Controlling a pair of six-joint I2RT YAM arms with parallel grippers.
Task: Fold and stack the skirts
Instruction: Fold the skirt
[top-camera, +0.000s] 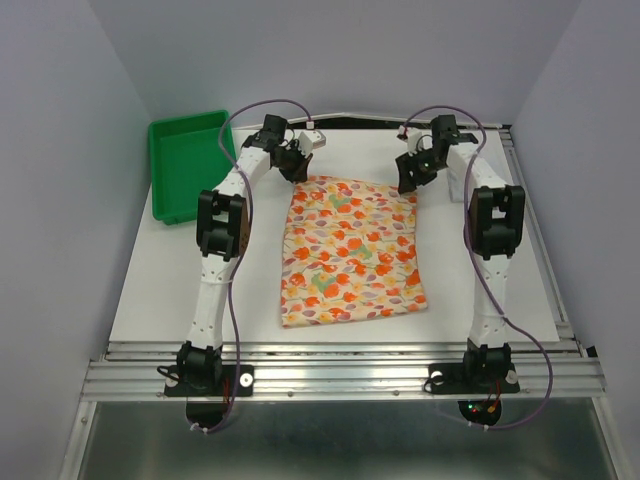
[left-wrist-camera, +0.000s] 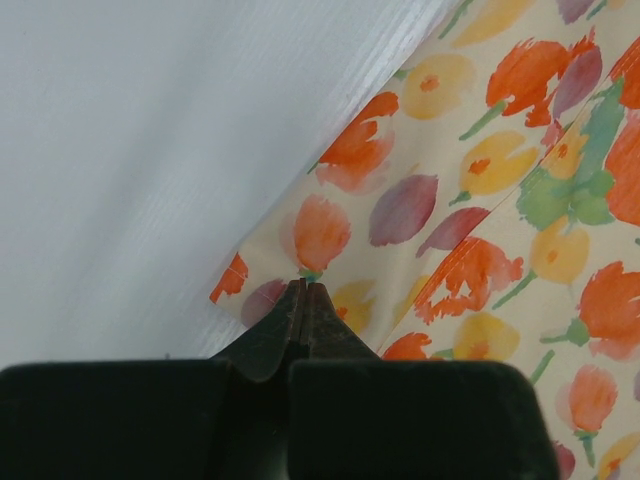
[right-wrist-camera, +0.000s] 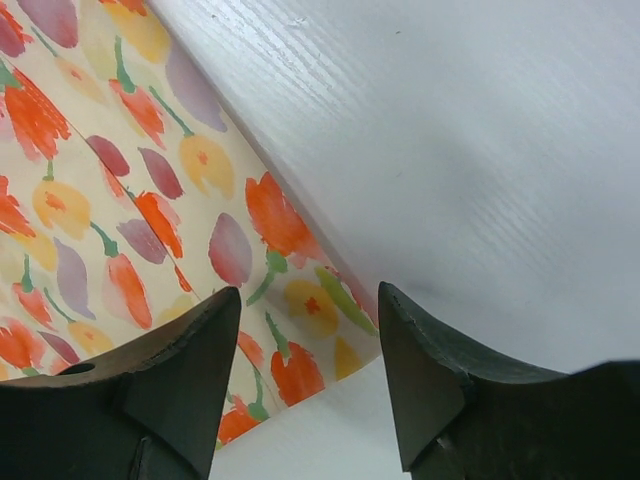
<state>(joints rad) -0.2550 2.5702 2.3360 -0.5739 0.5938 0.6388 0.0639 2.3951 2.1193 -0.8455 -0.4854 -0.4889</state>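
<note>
The floral skirt (top-camera: 350, 250) lies spread flat at the middle of the white bench (top-camera: 180, 290), its long sides running from 12 to 6 o'clock and its near hem a little wider than its far edge. The cloth is cream with orange, red and yellow flowers and green leaves.

The left arm (top-camera: 215, 260) reaches out to the skirt's 11 o'clock corner. Its jaws are pressed together, tip against tip. In the left wrist view the dark fingertips (left-wrist-camera: 290, 320) meet right over the edge of the skirt (left-wrist-camera: 480, 200), close to its corner, with bare bench (left-wrist-camera: 130, 150) at 9 o'clock of them. I cannot tell whether the tips touch the cloth. A straight crease or layer edge runs slantwise across the print at 3 o'clock of the tips.

The right arm (top-camera: 490, 260) reaches to the skirt's 1 o'clock corner. Its jaws are spread apart and grip nothing. In the right wrist view that corner of the skirt (right-wrist-camera: 120, 200) lies flat below the gap between the two fingers (right-wrist-camera: 190, 370), with bare bench (right-wrist-camera: 480, 150) beyond it.

A green tray (top-camera: 190, 120) sits at the bench's 10 o'clock corner, well apart from the skirt and just beside the left arm's elbow.
</note>
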